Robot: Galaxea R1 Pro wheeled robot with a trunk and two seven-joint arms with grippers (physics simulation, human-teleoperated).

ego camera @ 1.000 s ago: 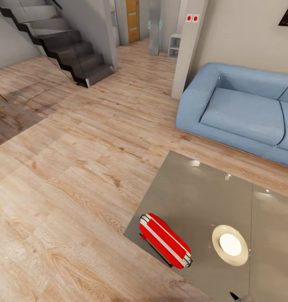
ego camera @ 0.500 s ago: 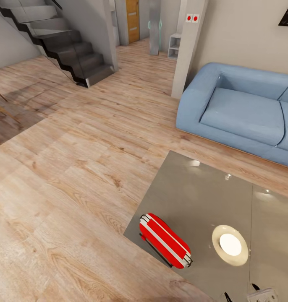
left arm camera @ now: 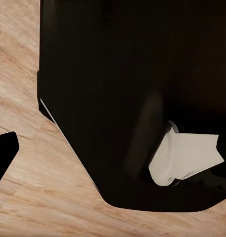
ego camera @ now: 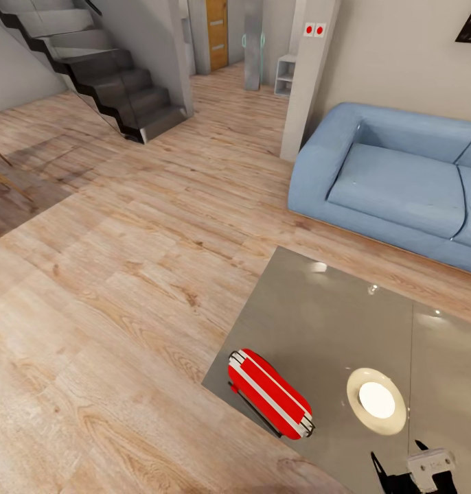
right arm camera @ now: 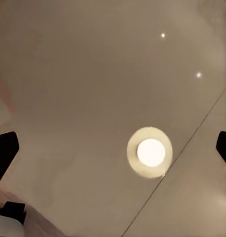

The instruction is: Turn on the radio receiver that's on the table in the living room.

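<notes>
No readable text, label, brand or number is seen in any view. Two red round marks on a white plate (ego camera: 314, 29) are carried by the far pillar (ego camera: 305, 82), but no characters can be made out on them.

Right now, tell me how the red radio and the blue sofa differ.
The radio is bright red with white stripes; the sofa is plain pale blue. The radio is small and lies on the glossy table near its corner; the sofa is far bigger and stands on the wood floor beyond the table. Both have rounded ends.
</notes>
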